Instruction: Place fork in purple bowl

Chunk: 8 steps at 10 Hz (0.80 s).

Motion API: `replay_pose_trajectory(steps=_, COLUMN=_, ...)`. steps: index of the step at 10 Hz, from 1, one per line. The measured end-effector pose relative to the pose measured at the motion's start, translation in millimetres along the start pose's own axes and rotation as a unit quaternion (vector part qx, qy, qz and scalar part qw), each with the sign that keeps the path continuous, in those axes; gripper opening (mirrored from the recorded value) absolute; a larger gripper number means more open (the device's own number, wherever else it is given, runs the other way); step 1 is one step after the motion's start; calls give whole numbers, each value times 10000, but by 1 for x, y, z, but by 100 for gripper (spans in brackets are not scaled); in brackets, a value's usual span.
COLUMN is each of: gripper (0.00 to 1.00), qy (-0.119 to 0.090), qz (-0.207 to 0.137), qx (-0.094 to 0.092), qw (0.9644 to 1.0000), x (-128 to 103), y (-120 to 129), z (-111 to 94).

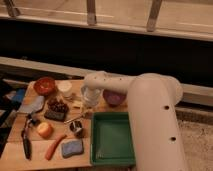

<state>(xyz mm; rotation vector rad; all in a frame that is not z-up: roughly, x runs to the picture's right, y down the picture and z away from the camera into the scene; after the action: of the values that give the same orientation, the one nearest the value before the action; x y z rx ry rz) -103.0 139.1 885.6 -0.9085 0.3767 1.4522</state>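
The purple bowl (115,98) stands on the wooden table just behind the green tray, its top partly covered by my white arm. The fork (75,119), a slim silvery piece, lies flat on the table left of the tray's far corner, beside a small metal cup (76,129). My gripper (89,98) hangs from the wrist just left of the purple bowl and a little behind the fork, low over the table. Nothing shows held in it.
A green tray (98,150) fills the front right. A red-orange bowl (45,85) and white cup (65,89) stand at the back left. Grapes (59,106), an apple (45,130), a carrot (54,146), a blue sponge (72,148) and a black-handled tool (26,141) lie on the left half.
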Motion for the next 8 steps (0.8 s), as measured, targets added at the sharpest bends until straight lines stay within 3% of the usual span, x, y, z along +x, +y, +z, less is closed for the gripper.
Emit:
replay_pose_trajectory(steps=3, gripper=5, qy=36, qz=-36, qx=-30, qw=10000, x=-1, y=5, z=5)
replay_pose_trajectory(steps=6, gripper=0, qy=9, qz=-10, qx=-40, qw=10000, x=-1, y=3, z=4)
replay_pose_trajectory(steps=8, gripper=0, qy=-153, qz=-27, qx=3, qw=9999, x=-5, y=5, z=-12)
